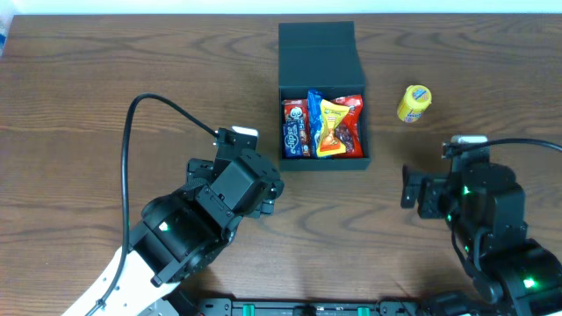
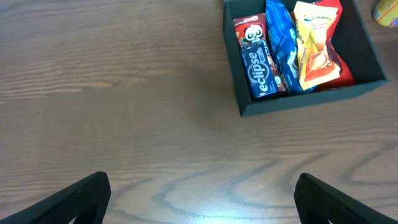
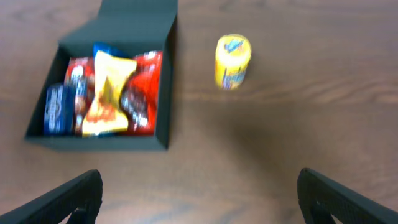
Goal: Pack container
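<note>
My left gripper (image 2: pixel 204 198) & right gripper (image 3: pixel 200 198): jaws spread wide, gripping nothing, off the wood-grain table (image 1: pixel 105 70). Matte dark-green square box (image 1: pixel 316 53) sits mid-table, lid open, glossy crinkly snack packets (image 1: pixel 322 127) inside. Yellow tube (image 1: pixel 414 103) lies nr its right.

Even light, blurred right-wrist view

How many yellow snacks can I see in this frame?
2. One yellow packet lies in the container among the other packets; one yellow tube lies on the table right of the container, apart from it. More could be buried underneath.
</note>
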Controlling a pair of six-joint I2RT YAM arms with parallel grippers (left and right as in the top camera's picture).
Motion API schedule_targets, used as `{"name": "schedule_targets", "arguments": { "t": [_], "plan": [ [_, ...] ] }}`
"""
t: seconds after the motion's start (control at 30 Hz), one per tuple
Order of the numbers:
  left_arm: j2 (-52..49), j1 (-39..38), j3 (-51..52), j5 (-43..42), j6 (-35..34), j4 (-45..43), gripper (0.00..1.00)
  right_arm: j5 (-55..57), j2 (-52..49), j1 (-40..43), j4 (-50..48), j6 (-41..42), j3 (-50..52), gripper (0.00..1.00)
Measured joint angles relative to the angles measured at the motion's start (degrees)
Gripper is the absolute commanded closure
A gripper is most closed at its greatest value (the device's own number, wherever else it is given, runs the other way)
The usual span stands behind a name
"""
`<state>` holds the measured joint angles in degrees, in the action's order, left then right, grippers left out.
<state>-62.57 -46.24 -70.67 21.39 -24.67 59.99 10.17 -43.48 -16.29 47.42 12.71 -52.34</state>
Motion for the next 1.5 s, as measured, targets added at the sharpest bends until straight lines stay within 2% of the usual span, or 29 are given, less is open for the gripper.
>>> {"name": "schedule_targets", "arguments": {
  "t": [0.13,0.37,0.47,0.53,0.63,0.77,1.1,1.2,1.5],
  "plan": [
    [0.0,0.0,0.0,0.0,0.0,0.0,0.05,5.6,-2.0,0.0,-5.6,0.0,0.0,0.01],
    [0.0,0.0,0.0,0.0,0.0,0.0,0.05,13.5,-13.0,1.6,-15.7,0.0,2.9,0.01],
    [0.0,0.0,0.0,0.0,0.0,0.0,0.05,15.0,-17.9,4.1,-24.1,-0.2,6.4,0.01],
    [0.0,0.0,0.0,0.0,0.0,0.1,0.05,15.4,-20.8,5.9,-33.1,-0.2,10.1,0.01],
    [0.0,0.0,0.1,0.0,0.0,0.0,0.05,14.7,-24.5,7.2,-45.3,-0.4,15.5,0.01],
    [0.0,0.0,0.1,0.0,0.0,0.0,0.05,11.9,-29.5,7.2,-55.3,-0.4,19.4,0.01],
    [0.0,0.0,0.1,0.0,0.0,0.0,0.05,8.9,-47.4,8.2,-73.4,-2.1,20.9,0.01],
    [0.0,0.0,0.1,0.0,0.0,0.0,0.04,8.6,-53.0,8.7,-81.9,-3.8,21.1,0.01],
    [0.0,0.0,0.1,0.0,0.0,0.0,0.05,7.6,-61.9,13.0,-94.0,-6.5,21.0,0.01]
  ]
}}
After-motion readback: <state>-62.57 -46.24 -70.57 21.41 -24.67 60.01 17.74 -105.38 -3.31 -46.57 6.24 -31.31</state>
